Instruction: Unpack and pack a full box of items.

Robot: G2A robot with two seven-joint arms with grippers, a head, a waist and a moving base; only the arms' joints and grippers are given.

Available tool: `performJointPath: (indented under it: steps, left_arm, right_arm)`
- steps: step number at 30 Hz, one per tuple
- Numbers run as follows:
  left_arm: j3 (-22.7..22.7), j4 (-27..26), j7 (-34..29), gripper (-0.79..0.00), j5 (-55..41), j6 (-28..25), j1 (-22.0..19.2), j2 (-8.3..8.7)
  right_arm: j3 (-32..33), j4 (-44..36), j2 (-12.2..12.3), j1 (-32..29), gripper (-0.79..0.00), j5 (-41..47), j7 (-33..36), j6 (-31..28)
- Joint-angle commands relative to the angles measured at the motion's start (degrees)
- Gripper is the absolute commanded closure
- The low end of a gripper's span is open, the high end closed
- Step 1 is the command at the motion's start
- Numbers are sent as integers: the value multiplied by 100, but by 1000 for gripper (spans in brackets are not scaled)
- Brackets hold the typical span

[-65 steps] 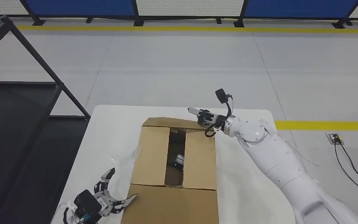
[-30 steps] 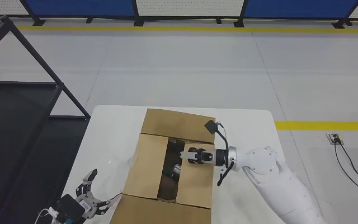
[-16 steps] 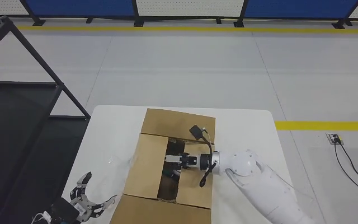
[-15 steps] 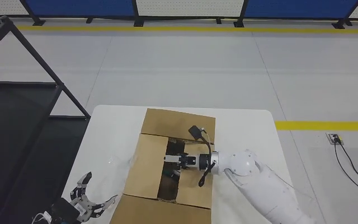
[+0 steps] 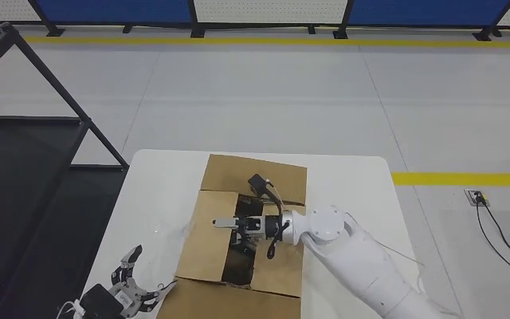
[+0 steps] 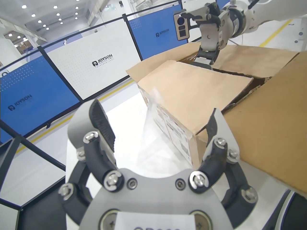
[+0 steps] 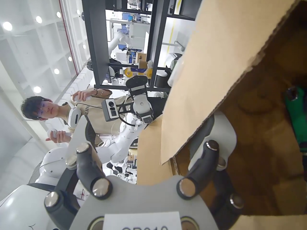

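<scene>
The right gripper [image 5: 229,227] straddles the edge of a flap [image 5: 209,239] on the box [image 5: 255,171], jaws spread, one finger beneath. It is best to pinch firmly, then swing the flap outward along its crease. The left gripper [image 6: 156,111] also has spread jaws.

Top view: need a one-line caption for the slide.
Right claw straddles a flap edge of the cardboard box on the white table; left claw hangs open beside the box's near corner.

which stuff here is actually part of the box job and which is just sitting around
Part of the job: cardboard box; green item inside it; right gripper, fingers either side of a flap; left gripper, open, near the box's corner.
Just around: table; black rack; blue panels; yellow floor line.
</scene>
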Motion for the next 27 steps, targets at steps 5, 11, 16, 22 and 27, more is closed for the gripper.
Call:
performJointPath:
  steps: [5,11,16,22,27]
  left_arm:
    - [5,-222,329,-785,322,-277,144,49]
    - [-98,-379,701,-785,673,-332,360,103]
    - [-32,-511,598,-785,547,-160,414,97]
    - [117,-662,321,-785,324,-22,331,83]
    - [362,-746,-190,-785,223,268,154,52]
  right_arm:
    - [67,-144,-69,12,-785,65,-125,-117]
    - [80,-346,-134,47,-785,-30,-170,-162]
    - [68,-394,-200,88,-785,-4,-97,-216]
    - [28,-373,-277,149,-785,-29,81,-360]
    - [29,-330,-326,170,-785,-15,273,-554]
